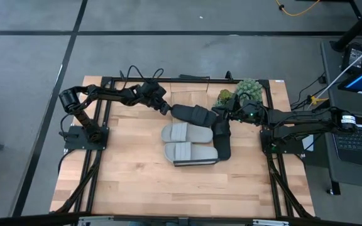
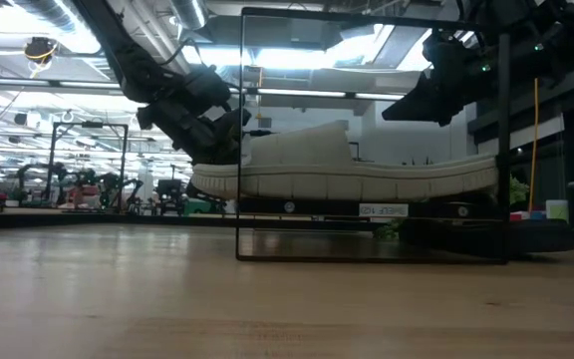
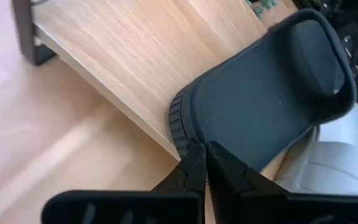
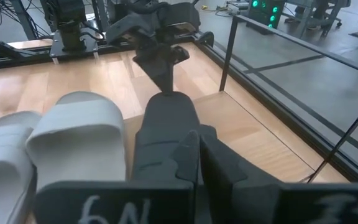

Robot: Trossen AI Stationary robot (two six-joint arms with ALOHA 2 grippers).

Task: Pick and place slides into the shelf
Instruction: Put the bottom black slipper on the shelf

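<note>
two light grey slides [image 1: 186, 143] lie side by side on the wood top of the shelf [image 1: 143, 119], soles down, straps toward the left. a black slide [image 1: 193, 113] lies beside them at the far side, its heel rim overhanging the shelf's plank edge. the second black slide [image 1: 222, 139] lies at the grey pair's right end, pointing across them.

Grey floor [image 1: 168, 16], bright ceiling lights [image 2: 28, 15]
</note>
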